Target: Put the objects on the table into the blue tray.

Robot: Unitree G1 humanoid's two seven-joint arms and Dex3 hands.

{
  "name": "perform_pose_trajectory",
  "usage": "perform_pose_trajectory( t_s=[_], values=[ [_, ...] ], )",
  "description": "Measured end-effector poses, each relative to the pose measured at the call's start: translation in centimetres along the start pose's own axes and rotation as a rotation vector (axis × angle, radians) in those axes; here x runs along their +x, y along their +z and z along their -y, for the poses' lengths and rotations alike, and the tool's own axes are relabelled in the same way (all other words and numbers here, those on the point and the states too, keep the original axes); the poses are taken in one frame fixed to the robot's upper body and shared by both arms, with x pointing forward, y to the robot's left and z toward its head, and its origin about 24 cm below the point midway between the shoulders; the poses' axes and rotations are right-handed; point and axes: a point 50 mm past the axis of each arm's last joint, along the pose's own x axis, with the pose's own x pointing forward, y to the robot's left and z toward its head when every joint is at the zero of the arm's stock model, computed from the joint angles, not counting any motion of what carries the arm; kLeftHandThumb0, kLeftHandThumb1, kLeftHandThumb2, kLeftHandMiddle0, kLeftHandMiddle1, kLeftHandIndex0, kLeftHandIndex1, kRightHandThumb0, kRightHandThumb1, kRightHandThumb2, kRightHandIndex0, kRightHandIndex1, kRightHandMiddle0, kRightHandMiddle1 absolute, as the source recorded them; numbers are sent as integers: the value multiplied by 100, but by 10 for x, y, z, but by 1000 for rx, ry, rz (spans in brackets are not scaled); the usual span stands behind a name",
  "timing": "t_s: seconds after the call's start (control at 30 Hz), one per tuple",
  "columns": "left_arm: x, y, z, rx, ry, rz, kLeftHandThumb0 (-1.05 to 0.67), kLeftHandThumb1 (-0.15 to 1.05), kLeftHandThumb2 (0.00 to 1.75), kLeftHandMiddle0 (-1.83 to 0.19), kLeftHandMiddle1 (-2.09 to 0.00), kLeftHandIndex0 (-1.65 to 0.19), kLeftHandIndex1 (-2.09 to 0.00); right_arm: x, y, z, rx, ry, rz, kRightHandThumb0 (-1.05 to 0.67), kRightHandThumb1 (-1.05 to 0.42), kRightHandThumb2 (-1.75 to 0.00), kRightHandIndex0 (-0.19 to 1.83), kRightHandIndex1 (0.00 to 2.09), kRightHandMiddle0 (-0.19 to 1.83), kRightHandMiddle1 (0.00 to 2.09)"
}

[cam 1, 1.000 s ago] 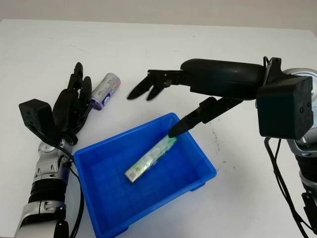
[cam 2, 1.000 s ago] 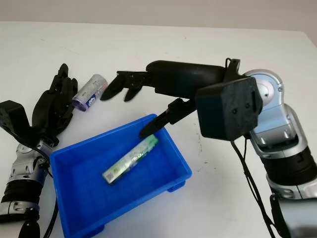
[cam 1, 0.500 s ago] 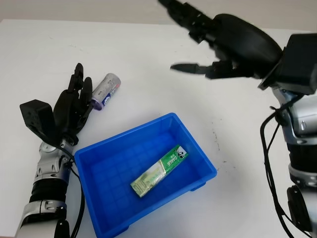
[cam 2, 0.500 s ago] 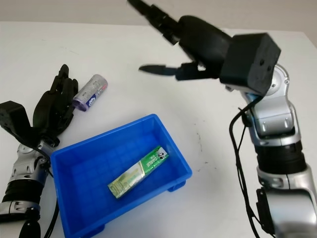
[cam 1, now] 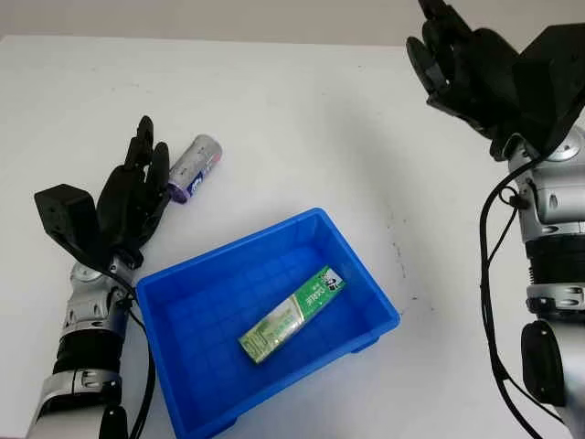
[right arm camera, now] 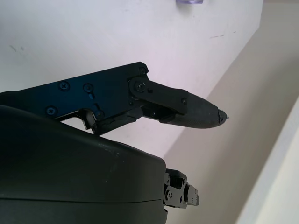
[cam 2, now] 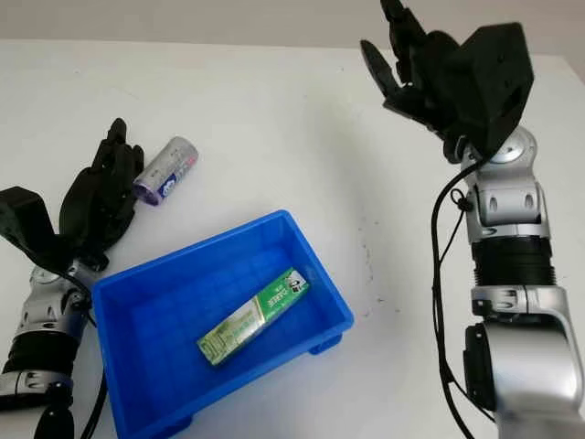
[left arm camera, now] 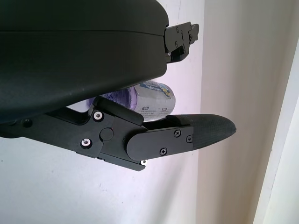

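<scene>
Left hand (cam 1: pixel 128 206) sits at the table's (cam 1: pixel 302 128) left side, open, holding nothing, fingertips just beside the silver-and-purple can (cam 1: pixel 194 167), which lies on its side on the bare tabletop outside the tray. Blue tray (cam 1: pixel 361 265) is front-centre; green pack (cam 1: pixel 294 314) lies diagonally inside on its floor. Right hand (cam 1: pixel 462 64) is raised high at the far right, open, empty, well apart from tray and can.

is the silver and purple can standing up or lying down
Lying down: the silver and purple cylindrical can rests on its side on the white table, outside the blue plastic tray, beside the open left hand.
</scene>
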Motion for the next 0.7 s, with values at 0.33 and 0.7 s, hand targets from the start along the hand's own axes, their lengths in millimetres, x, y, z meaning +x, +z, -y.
perform_pose_trajectory(
  t_s=[0.33,0.7],
  values=[
    [-1,2,-5,13,6,-2,-75,105,56,19,0,19,0,-4,-11,-14,67,-6,-29,-64,-105,-76,-19,0,-19,0],
    [-4,14,-15,60,-17,-5,-76,105,54,19,0,19,0,-8,-22,-28,123,-10,-68,-64,-105,-80,-19,0,-19,0]
  ],
)
